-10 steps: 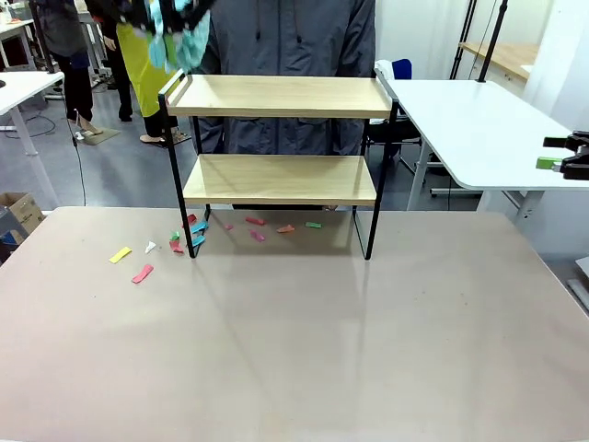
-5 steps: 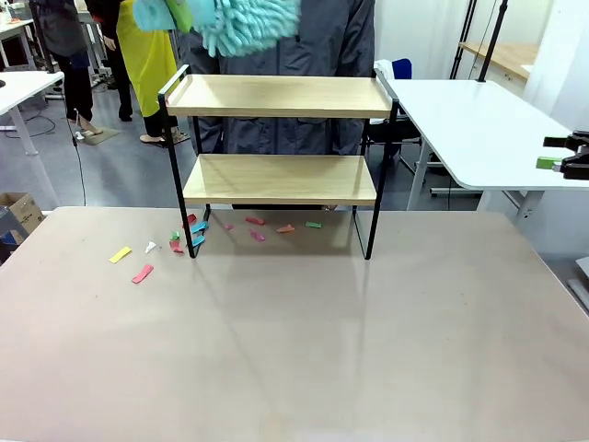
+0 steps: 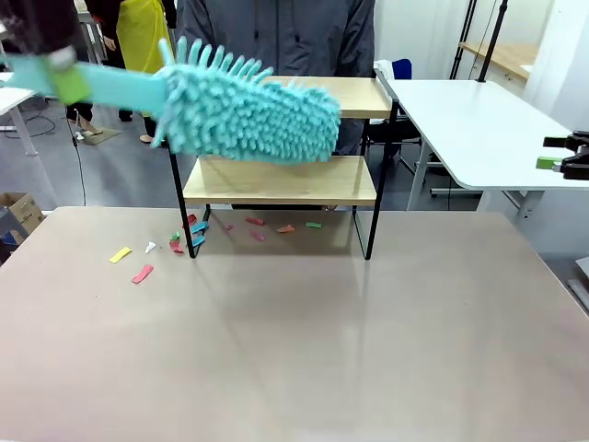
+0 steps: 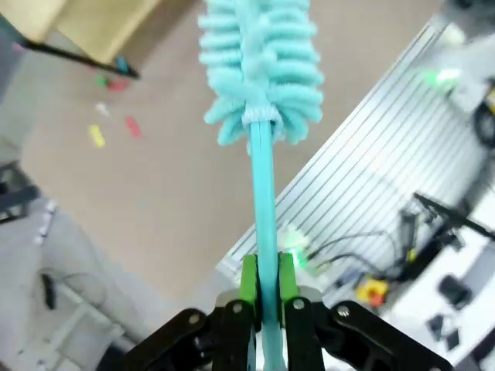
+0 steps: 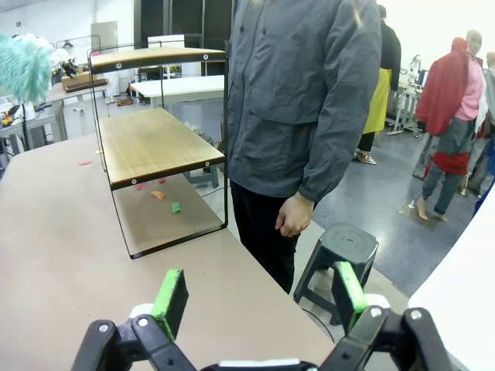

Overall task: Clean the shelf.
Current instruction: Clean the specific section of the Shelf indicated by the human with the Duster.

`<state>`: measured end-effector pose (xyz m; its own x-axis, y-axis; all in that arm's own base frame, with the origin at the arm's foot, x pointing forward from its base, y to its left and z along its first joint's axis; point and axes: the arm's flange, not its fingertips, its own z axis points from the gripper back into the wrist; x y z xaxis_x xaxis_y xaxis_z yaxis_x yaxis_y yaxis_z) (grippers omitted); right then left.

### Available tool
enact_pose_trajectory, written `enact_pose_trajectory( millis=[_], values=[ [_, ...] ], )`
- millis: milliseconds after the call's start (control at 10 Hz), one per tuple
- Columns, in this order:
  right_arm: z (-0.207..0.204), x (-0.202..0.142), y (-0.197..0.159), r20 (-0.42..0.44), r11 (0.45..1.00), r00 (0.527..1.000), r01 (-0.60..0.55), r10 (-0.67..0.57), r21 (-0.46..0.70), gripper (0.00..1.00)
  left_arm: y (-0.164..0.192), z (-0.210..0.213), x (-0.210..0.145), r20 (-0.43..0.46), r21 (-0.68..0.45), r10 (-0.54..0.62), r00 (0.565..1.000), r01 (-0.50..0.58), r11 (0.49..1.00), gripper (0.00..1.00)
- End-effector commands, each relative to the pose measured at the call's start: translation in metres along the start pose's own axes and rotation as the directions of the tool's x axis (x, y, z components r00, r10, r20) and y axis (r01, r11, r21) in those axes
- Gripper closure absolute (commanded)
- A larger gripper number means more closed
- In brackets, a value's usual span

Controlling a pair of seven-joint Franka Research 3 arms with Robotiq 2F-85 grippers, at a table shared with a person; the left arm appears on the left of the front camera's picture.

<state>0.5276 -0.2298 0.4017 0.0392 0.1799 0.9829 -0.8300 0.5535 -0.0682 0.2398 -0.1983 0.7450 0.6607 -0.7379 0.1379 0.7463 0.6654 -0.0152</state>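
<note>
The left gripper [image 4: 265,280] presses its green pads tight on the thin handle of a turquoise fluffy duster [image 3: 241,115], whose head hangs before the upper board of the shelf [image 3: 281,180]; if it touches, I cannot tell. The shelf stands at the far edge of the table [image 3: 294,350], just before a person [image 3: 276,32]. Coloured paper scraps [image 3: 143,273] lie near its left legs. The right gripper [image 5: 259,297] is wide open, empty.

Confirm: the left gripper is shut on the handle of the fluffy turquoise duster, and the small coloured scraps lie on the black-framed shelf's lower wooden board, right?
Wrong on one point: the small coloured scraps lie on the beige table, under and beside the shelf; the right wrist view shows its lower wooden board bare. The left gripper is shut on the handle of the fluffy turquoise duster.
</note>
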Motion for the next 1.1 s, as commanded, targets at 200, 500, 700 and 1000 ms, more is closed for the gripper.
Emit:
enact_pose_trajectory(
  millis=[200,500,700,1000],
  values=[
    [-0.001,0.003,0.001,0.002,1.0,1.0,-0.004,0.004,0.0,0.0,-0.001,-0.05,-0.009,-0.227,0.223,-0.166,0.96,0.217,0.95,0.87],
    [-0.001,0.003,0.001,0.002,1.0,1.0,-0.004,0.004,0.0,0.0,0.007,-0.093,-0.004,-0.278,0.199,-0.311,0.909,0.372,0.907,0.87],
    [-0.001,0.003,0.001,0.002,1.0,1.0,-0.004,0.004,0.0,0.0,0.01,-0.119,0.006,-0.264,0.106,-0.391,0.882,0.43,0.897,0.87],
    [-0.001,0.003,0.001,0.002,1.0,1.0,-0.004,0.004,0.0,0.0,0.003,-0.112,0.009,-0.289,0.157,-0.333,0.898,0.388,0.908,0.87]
  ],
)
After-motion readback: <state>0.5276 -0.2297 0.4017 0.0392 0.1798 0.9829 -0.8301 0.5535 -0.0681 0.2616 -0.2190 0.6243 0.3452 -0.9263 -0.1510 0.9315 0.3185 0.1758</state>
